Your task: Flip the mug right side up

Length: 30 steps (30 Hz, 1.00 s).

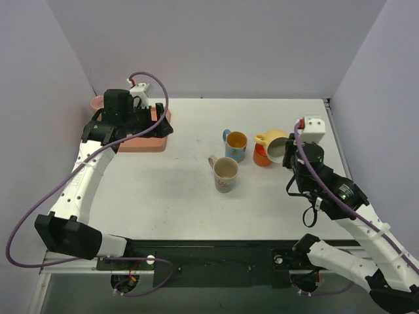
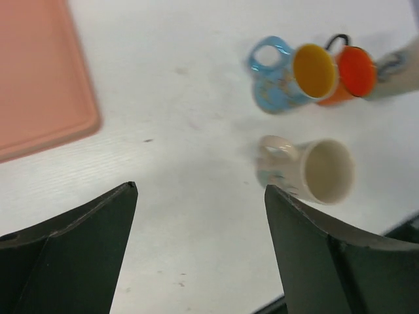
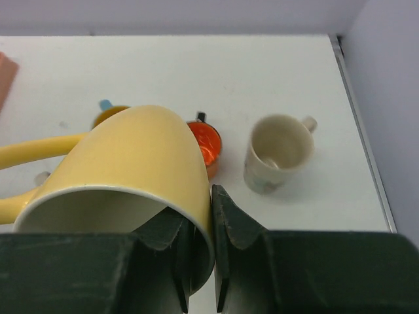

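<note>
My right gripper (image 1: 283,152) (image 3: 200,208) is shut on the rim of a yellow mug (image 1: 275,144) (image 3: 124,163), one finger inside and one outside. The mug hangs tilted on its side, its opening towards the gripper and its handle pointing left, just above an upright orange mug (image 1: 262,157) (image 3: 206,145). My left gripper (image 1: 159,123) (image 2: 200,190) is open and empty, high over the edge of a pink tray (image 1: 141,142) (image 2: 39,78).
A blue mug with a yellow inside (image 1: 234,145) (image 2: 288,75) and a cream mug (image 1: 224,174) (image 2: 314,171) stand upright mid-table. Another cream mug (image 3: 278,154) stands to the right of the orange one, near the right wall. A pink object (image 1: 98,103) sits behind the tray.
</note>
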{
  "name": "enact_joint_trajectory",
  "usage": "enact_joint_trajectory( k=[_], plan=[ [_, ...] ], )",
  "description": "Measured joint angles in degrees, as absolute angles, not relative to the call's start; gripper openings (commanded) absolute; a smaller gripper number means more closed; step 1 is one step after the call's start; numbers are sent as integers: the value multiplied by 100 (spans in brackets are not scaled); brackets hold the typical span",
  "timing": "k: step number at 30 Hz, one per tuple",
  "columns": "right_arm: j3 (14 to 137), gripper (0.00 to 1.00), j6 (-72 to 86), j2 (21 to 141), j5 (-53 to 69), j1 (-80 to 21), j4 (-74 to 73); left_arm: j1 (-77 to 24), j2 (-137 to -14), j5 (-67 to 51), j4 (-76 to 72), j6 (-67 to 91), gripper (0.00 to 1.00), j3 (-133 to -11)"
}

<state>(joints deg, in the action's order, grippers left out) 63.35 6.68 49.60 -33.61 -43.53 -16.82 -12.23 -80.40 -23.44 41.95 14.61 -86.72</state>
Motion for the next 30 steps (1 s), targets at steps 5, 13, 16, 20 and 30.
enact_joint_trajectory(
  k=[5, 13, 16, 20, 30],
  plan=[
    [6038, 0, 2276, 4847, -3024, -2998, -3181, -1155, -7795, -683, 3916, 746, 91, -8394],
    [4925, 0, 3417, 5944, -1557, -2102, -3754, -864, -8047, 285, 3492, 346, 91, -7992],
    [4840, 0, 3607, 6423, -1181, -2097, -3634, -609, -8246, 414, 3336, 303, 91, -7968],
    [4845, 0, 3791, 6960, -880, -2091, -3304, -261, -8460, 454, 3227, 268, 91, -7907],
    [5188, 21, 3916, 8169, -576, -2112, -2952, -84, -8801, 572, 2971, 200, 91, -7800]
  ],
)
